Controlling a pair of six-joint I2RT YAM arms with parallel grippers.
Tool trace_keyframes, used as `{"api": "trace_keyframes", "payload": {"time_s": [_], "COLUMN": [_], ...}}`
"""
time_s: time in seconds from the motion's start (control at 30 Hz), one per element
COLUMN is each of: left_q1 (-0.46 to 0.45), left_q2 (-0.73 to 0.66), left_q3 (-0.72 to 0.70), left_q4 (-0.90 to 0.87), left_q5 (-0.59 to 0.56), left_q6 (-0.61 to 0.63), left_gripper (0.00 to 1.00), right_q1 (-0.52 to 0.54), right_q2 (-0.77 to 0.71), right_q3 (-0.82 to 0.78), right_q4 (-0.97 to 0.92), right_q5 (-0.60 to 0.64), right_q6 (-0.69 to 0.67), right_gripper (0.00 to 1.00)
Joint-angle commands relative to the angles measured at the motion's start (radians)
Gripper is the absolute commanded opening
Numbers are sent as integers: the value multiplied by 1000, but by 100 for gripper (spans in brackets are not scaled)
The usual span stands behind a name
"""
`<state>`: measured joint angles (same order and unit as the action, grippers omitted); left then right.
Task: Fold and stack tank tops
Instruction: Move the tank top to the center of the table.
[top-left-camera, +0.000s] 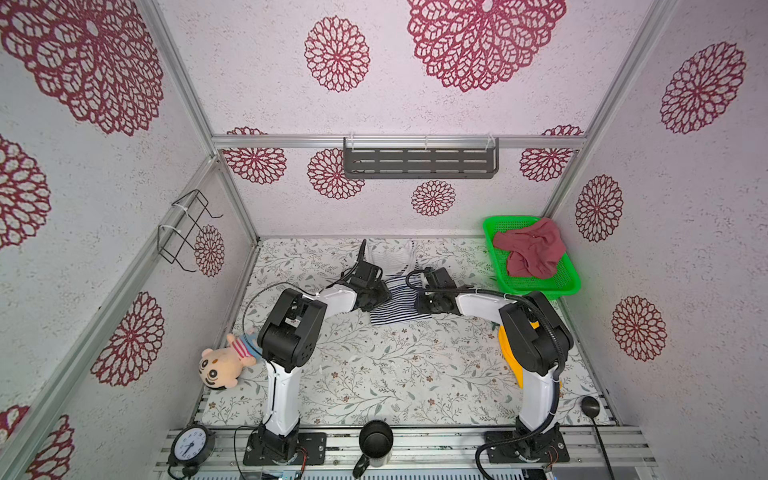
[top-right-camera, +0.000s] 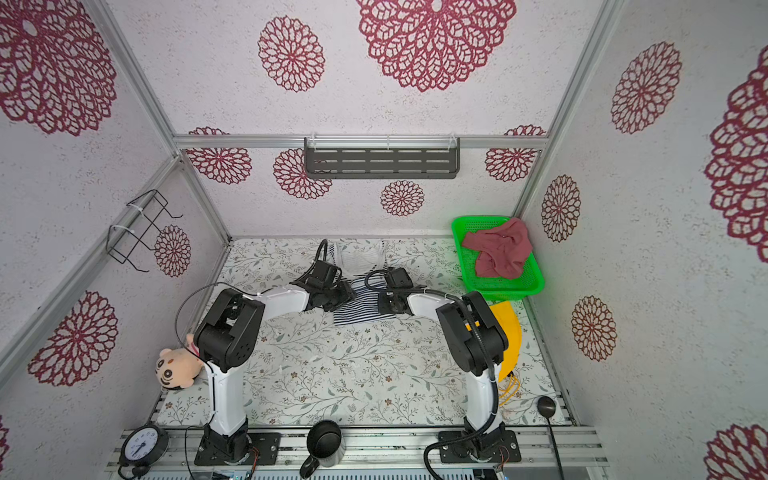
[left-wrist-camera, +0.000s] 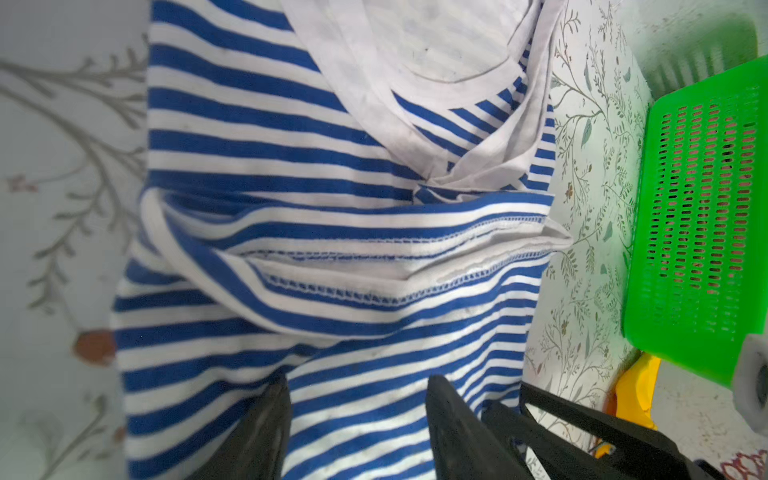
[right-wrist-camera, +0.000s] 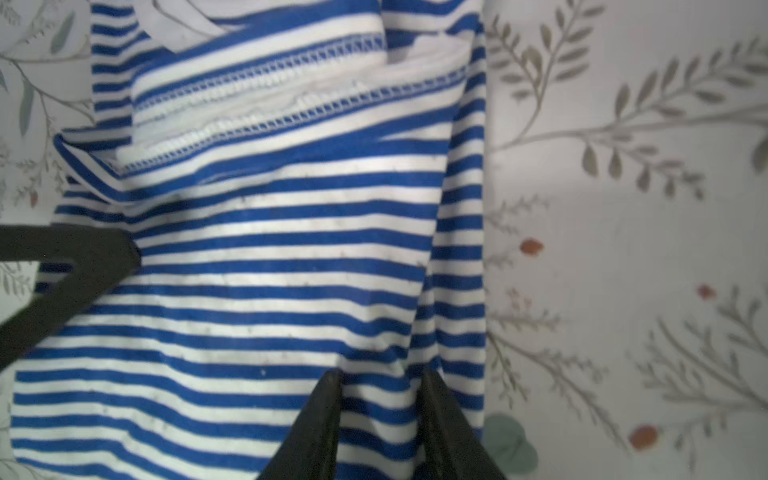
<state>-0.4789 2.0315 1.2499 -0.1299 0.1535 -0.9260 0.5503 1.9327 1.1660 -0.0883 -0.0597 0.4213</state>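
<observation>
Partly spread claws (left-wrist-camera: 359, 380) (right-wrist-camera: 379, 374) on striped top (top-left-camera: 399, 309)

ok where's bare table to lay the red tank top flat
Free: the middle of the table, bordered by the striped tank top on the far side, the left arm and right arm at the sides and the mug on the near rail. Crowded: the right edge with the green basket and yellow cloth, and the plush toy at the near left.

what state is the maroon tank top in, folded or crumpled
Crumpled, not folded: the maroon tank top lies in a loose, wrinkled heap inside the green basket, with no flat layers or straight fold edges showing.
</observation>
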Motion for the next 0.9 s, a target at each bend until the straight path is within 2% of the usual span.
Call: {"api": "trace_keyframes", "payload": {"time_s": [0.0,0.2,0.3,0.33,0.37,0.4,0.47,0.57,0.7,0.77,0.87], "left_q1": [-63,-124,-128,-129,-129,-129,-129,-129,-129,-129,-129], "left_q2": [-45,-218,-315,-346,-370,-396,-449,-542,-640,-654,-636], "left_q3": [-93,-237,-244,-225,-204,-182,-170,-258,-471,-541,-563], "left_q4": [-123,-154,-197,-234,-272,-311,-370,-386,-274,-191,-136], "left_q5": [-26,-65,-84,-97,-111,-118,-122,-108,-59,-28,-5], "left_q6": [-30,-69,-58,-40,-20,3,27,5,-97,-141,-146], "left_gripper": [57,57,63,68,71,74,78,79,70,66,63], "right_q1": [58,137,139,133,130,127,129,132,138,138,137], "right_q2": [-89,-303,-400,-425,-445,-463,-503,-578,-636,-635,-620], "right_q3": [-100,-317,-340,-329,-316,-301,-296,-367,-482,-509,-529], "right_q4": [-95,-121,-164,-196,-223,-258,-310,-295,-178,-132,-79], "right_q5": [43,32,13,20,29,40,45,-1,-77,-103,-122], "right_q6": [36,137,158,156,157,161,191,290,420,448,466], "right_gripper": [34,35,49,59,65,69,71,67,54,48,45]}}
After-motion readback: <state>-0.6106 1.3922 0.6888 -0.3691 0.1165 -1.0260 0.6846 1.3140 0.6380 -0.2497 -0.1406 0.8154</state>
